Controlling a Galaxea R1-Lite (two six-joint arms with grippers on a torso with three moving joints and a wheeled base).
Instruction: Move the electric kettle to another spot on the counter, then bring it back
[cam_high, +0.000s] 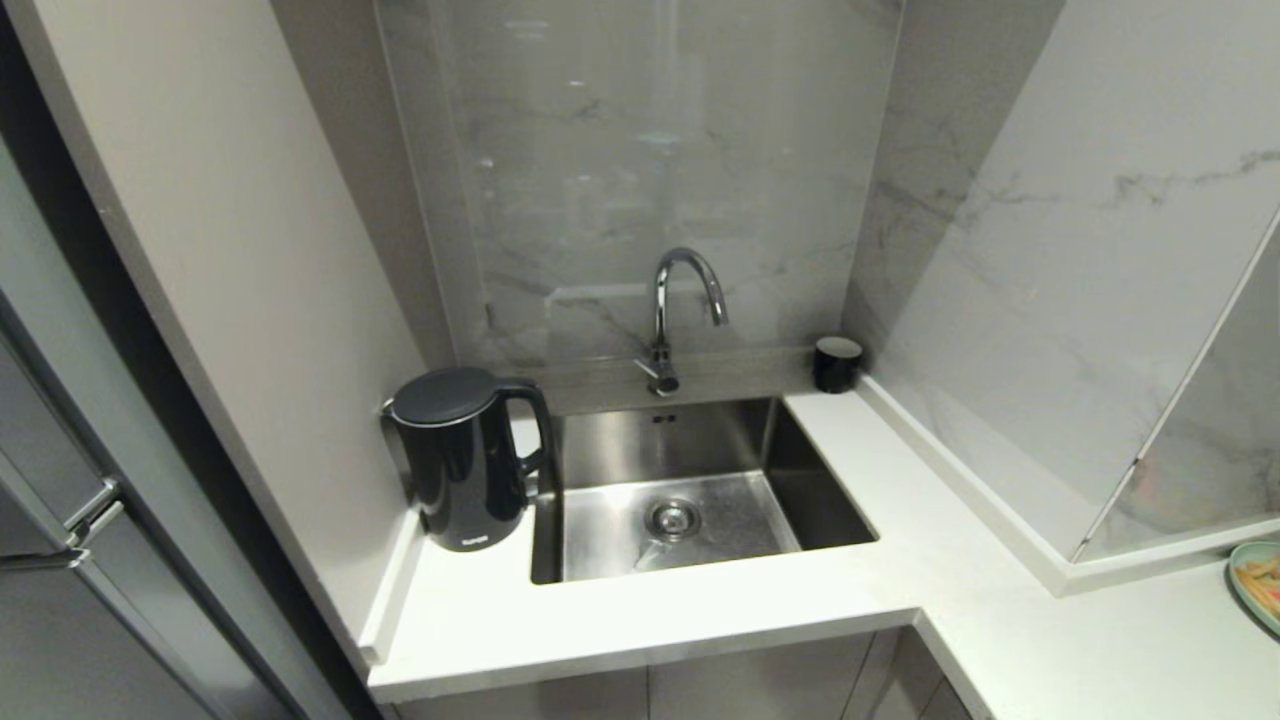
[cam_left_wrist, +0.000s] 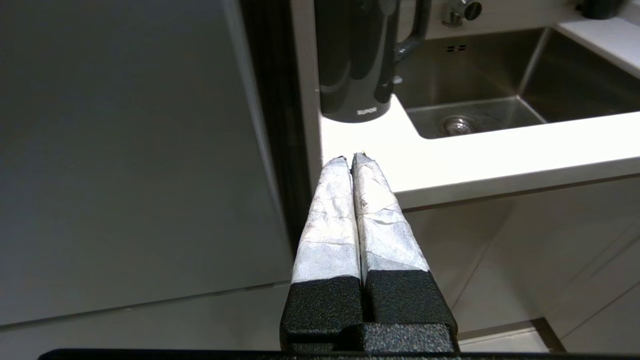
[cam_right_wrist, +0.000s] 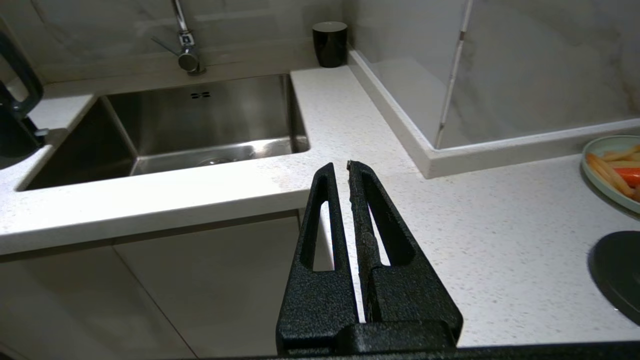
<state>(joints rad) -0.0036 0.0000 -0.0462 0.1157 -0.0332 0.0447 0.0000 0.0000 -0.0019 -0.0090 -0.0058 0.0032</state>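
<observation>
Both pincers clamped empty from where I sit: left pincer hangs below bench edge, short of electric kettle; right pincer hovers over bench corner. Kettle stands upright on bench, in left corner against wall, just beside sink, handle toward basin. Black cup at back, right of tap.
</observation>
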